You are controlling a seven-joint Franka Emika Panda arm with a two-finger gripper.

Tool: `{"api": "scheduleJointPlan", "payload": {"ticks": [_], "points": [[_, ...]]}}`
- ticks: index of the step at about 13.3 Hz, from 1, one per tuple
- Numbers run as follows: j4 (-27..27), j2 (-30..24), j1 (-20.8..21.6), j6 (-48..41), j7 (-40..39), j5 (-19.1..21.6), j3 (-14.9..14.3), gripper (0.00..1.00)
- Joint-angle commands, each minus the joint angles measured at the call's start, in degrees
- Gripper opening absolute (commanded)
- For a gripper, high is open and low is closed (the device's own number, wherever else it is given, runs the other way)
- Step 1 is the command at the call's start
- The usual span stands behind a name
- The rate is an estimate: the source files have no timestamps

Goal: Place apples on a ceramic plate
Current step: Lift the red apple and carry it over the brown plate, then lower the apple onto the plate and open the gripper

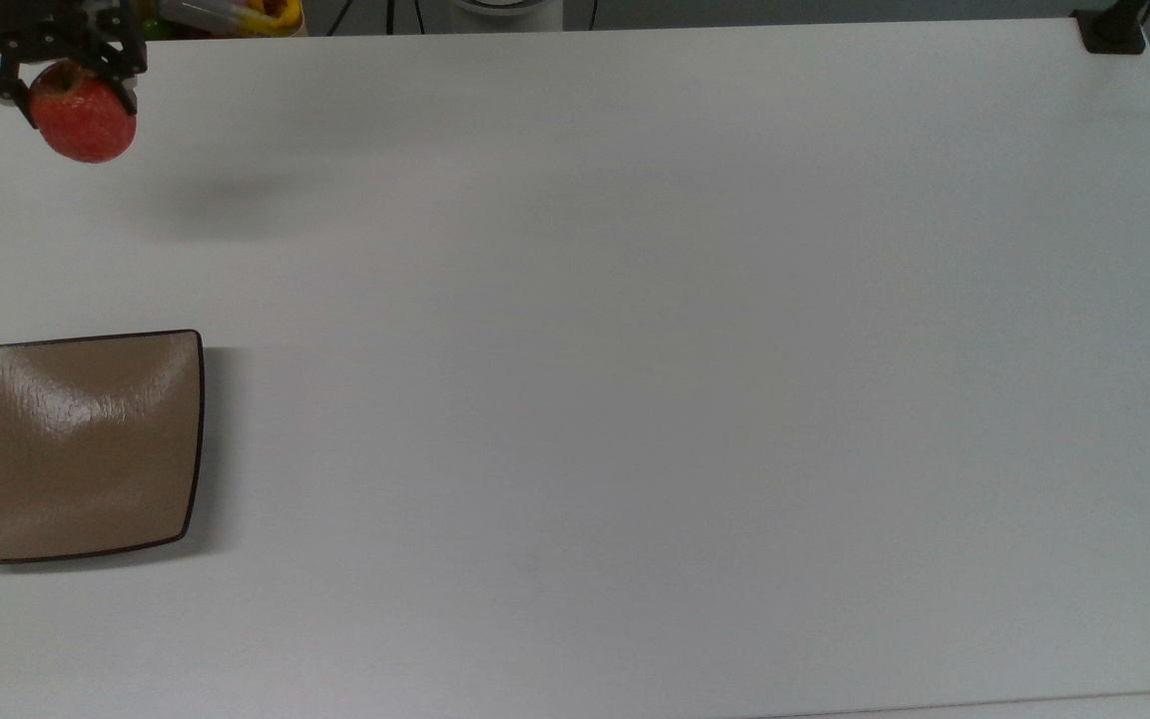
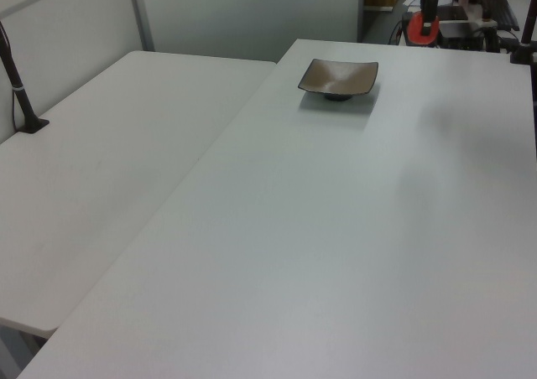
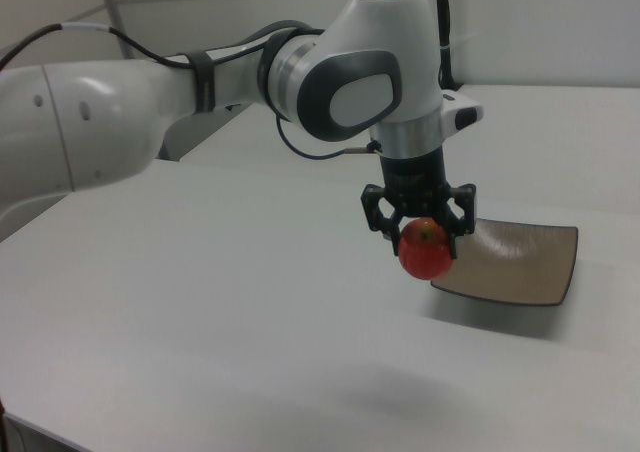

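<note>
Apple (image 1: pixel 82 122) clamped in the end effector (image 1: pixel 46 75), lifted off the worktop (image 1: pixel 635 350).
It hangs at the top view's 10 o'clock corner, raised to clear the rim of the ceramic plate (image 1: pixel 76 449), which waits at 8 o'clock.

White table (image 1: pixel 635 350) bearing 1 tan square plate (image 1: pixel 76 449)

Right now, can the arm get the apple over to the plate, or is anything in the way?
Probably yes. The gripper holds the apple lifted off the table, and the plate is bare with nothing between them.
</note>
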Motion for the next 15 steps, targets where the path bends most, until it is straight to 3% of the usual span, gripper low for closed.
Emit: {"api": "scheduleJointPlan", "payload": {"ticks": [1, 7, 15], "points": [[8.2, 7.1, 0.6, 1.8, 3.4, 2.3, -0.4, 0.00], [8.8, 15.1, 0.6, 25.4, 10.3, 6.6, -0.3, 0.02], [9.8, 26.5, 0.7, 44.6, 14.3, 7.0, 2.4, 0.02]]}}
